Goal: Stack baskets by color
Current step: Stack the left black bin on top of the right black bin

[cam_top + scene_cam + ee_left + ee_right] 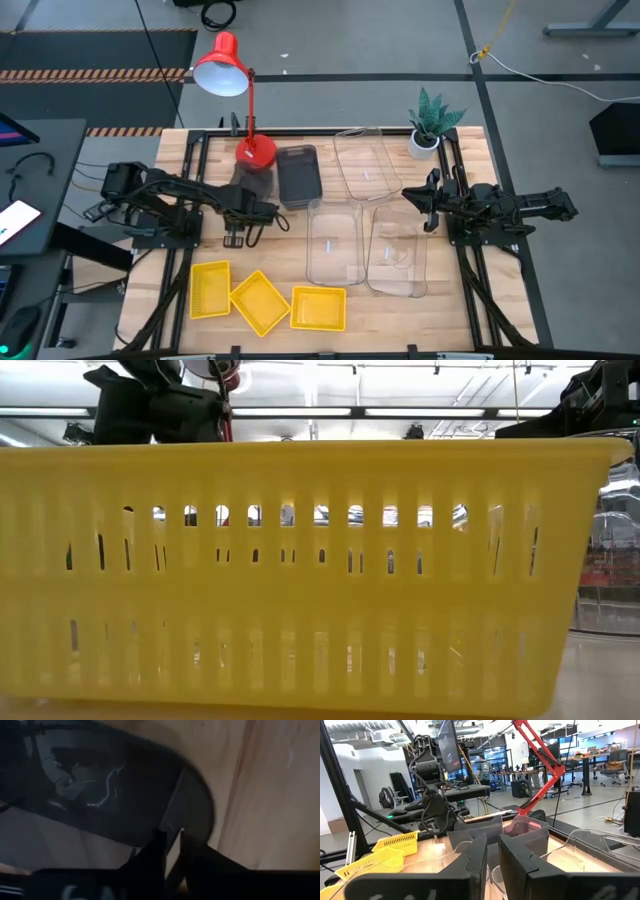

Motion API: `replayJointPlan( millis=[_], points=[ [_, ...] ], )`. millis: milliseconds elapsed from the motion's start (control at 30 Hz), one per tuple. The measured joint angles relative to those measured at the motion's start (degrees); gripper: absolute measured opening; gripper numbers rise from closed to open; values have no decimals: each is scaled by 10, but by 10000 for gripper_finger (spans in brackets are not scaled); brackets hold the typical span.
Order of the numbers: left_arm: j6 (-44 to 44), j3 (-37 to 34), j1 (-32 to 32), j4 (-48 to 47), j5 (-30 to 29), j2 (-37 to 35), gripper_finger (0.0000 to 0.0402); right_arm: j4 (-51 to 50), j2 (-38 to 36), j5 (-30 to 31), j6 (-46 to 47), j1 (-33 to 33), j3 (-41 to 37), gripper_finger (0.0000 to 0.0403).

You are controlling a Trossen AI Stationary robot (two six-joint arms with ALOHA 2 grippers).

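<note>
Two dark grey baskets lie at the table's far middle: one flat, and one beside the red lamp's base. My left gripper points down at the near edge of that second one and is shut on it. Three yellow baskets lie along the near edge; one fills the low view. Three clear baskets rest flat right of centre. My right gripper waits slightly open at the table's right edge, holding nothing. My left gripper pinches the grey basket's side wall close to a corner, one finger inside the basket and one outside. The fingers come from above, pointing steeply down. Whether the basket is lifted or rests on the table, I cannot tell.
A red desk lamp stands with its base just behind the held basket. A small potted plant is at the far right corner. Bare wood lies between the grey and yellow baskets.
</note>
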State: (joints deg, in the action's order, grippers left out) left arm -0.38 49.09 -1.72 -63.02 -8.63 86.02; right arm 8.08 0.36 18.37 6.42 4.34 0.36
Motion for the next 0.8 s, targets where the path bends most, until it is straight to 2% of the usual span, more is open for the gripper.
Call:
replayJointPlan(
  millis=[67, 267, 533, 667, 800],
  points=[
    [-4, 4, 0, -4, 10, 0, 14, 1, 0, 0, 0, 0, 0, 54],
    [-37, 80, -2, -89, 14, -2, 6, 0, 0, 0, 0, 0, 0, 54],
    [-63, 231, -10, -169, -52, -3, 4, 0, 0, 0, 0, 0, 0, 54],
    [-80, 288, -9, -156, -92, -2, 4, 0, 0, 0, 0, 0, 0, 54],
    [-81, 308, -7, -91, -96, 2, 3, 0, 0, 0, 0, 0, 0, 54]
  ],
)
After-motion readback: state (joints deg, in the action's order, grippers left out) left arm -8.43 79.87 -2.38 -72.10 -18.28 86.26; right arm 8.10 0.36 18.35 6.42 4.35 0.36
